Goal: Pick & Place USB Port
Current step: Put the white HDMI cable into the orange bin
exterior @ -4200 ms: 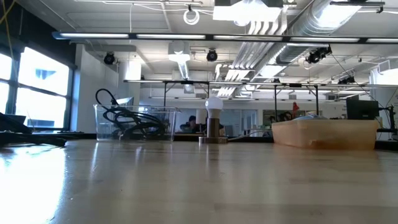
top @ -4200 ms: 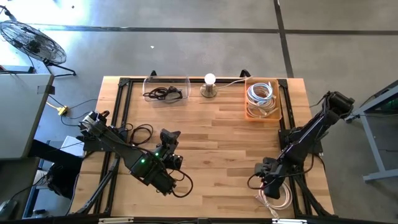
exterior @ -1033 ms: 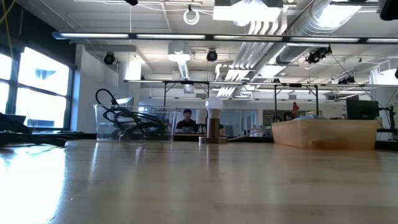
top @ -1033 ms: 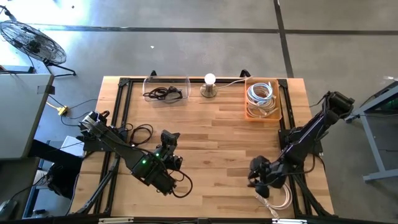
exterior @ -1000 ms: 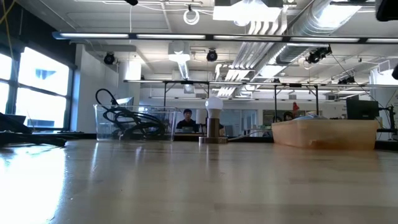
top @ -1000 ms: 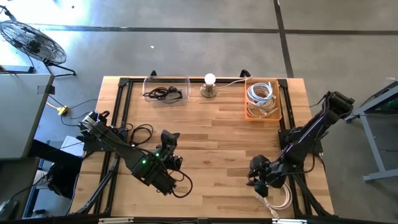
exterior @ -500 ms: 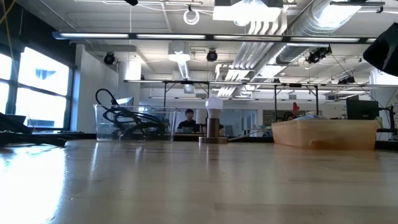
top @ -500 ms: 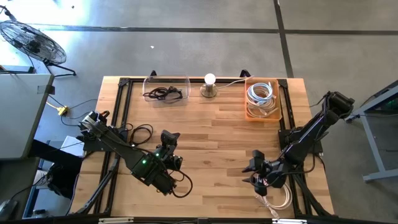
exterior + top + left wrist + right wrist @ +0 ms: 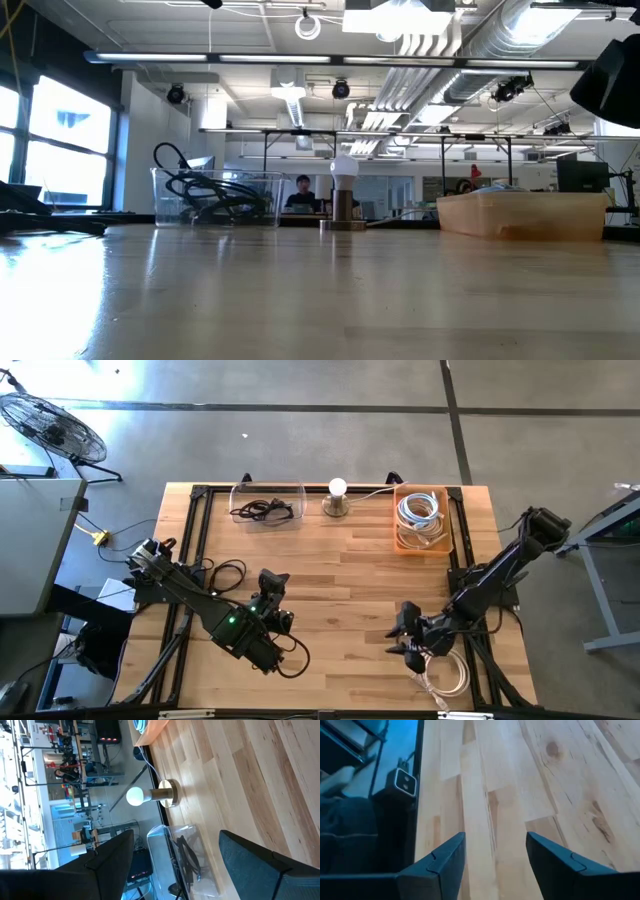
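No separate USB port can be picked out. A clear bin [image 9: 267, 504] at the far edge holds a black cable [image 9: 205, 195]. A tan bin [image 9: 421, 518] at the far right holds coiled white cables. Another white cable coil [image 9: 447, 676] lies at the near right corner. My right gripper [image 9: 398, 630] hovers open over bare wood just left of that coil, fingers pointing toward the table's left [image 9: 495, 837]. My left gripper [image 9: 273, 577] waits open over the near left part of the table [image 9: 175, 837], facing the far edge.
A small lamp with a round white bulb [image 9: 337, 497] stands at the far edge between the two bins, its cord running right. Bare wood spans the table's middle. A dark part of my right arm [image 9: 610, 70] shows at the low view's upper right. A person sits in the room behind.
My right gripper has risen from beside the white cable coil at the near right corner. It has swung up and toward the table's left, and its fingers now point left. It comes into the low view's upper right corner. The coil stays where it was.
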{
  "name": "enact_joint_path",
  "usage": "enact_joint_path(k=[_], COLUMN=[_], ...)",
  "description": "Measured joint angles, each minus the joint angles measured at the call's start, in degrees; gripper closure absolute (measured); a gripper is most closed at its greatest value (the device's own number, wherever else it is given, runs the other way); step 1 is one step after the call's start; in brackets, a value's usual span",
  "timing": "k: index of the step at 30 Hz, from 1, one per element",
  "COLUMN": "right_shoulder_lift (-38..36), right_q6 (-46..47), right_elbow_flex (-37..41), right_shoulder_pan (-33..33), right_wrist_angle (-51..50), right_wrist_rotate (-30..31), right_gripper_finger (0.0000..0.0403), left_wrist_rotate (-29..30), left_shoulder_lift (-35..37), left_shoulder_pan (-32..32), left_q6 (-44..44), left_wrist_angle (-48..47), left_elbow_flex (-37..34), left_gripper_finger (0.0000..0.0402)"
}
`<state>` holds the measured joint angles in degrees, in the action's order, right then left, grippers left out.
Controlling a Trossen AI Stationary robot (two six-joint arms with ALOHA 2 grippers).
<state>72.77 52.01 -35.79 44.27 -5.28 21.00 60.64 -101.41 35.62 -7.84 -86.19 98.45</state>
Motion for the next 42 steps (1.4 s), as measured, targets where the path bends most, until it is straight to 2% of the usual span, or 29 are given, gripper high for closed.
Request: enact_joint_path(k=[3, 9, 14, 16, 19, 22, 25, 28, 31, 36, 42], right_shoulder_lift=[0.00, 0.00, 0.00, 0.00, 0.00, 0.00, 0.00, 0.00, 0.00, 0.00, 0.02], right_q6=[-1.91, 1.73, 5.88, 5.52, 2.85, 1.26, 3.87, 4.09, 1.41, 1.61, 1.64], right_elbow_flex=[0.00, 0.00, 0.00, 0.00, 0.00, 0.00, 0.00, -0.04, -1.22, -3.33, -8.21], right_shoulder_pan=[-0.37, -0.81, -0.81, -0.83, -0.81, -0.72, -0.63, 0.17, 1.63, 4.45, 7.55], right_wrist_angle=[-0.20, -0.62, -2.97, -4.09, -6.02, -8.37, -10.68, -12.04, -17.59, -31.10, -36.74], right_wrist_rotate=[0.07, 0.02, 6.18, 6.59, 0.15, -10.68, -21.09, -25.69, -24.97, -19.29, -14.39], right_gripper_finger=[0.0193, 0.0176, 0.0165, 0.0163, 0.0163, 0.0166, 0.0166, 0.0166, 0.0166, 0.0166, 0.0167], left_wrist_rotate=[-0.07, -1.02, -1.11, -1.14, -1.12, -1.13, -1.11, -1.11, -1.11, -1.09, -1.09], left_shoulder_lift=[0.00, 0.00, 0.00, 0.00, 0.00, 0.00, 0.00, 0.00, 0.00, 0.00, 0.00], left_shoulder_pan=[0.00, 0.00, 0.00, 0.00, 0.00, 0.00, 0.00, 0.00, 0.00, 0.00, 0.00], left_q6=[0.00, 0.02, 0.01, 0.00, 0.01, 0.02, 0.02, 0.02, 0.02, 0.02, 0.02], left_wrist_angle=[0.00, -0.02, -0.02, -0.02, -0.02, -0.02, -0.02, -0.04, -0.04, -0.04, -0.07], left_elbow_flex=[0.00, 0.00, 0.00, 0.00, 0.00, 0.00, 0.00, 0.00, 0.00, 0.00, 0.00], left_gripper_finger=[0.0115, 0.0115, 0.0115, 0.0115, 0.0115, 0.0115, 0.0115, 0.0115, 0.0115, 0.0115, 0.0115])
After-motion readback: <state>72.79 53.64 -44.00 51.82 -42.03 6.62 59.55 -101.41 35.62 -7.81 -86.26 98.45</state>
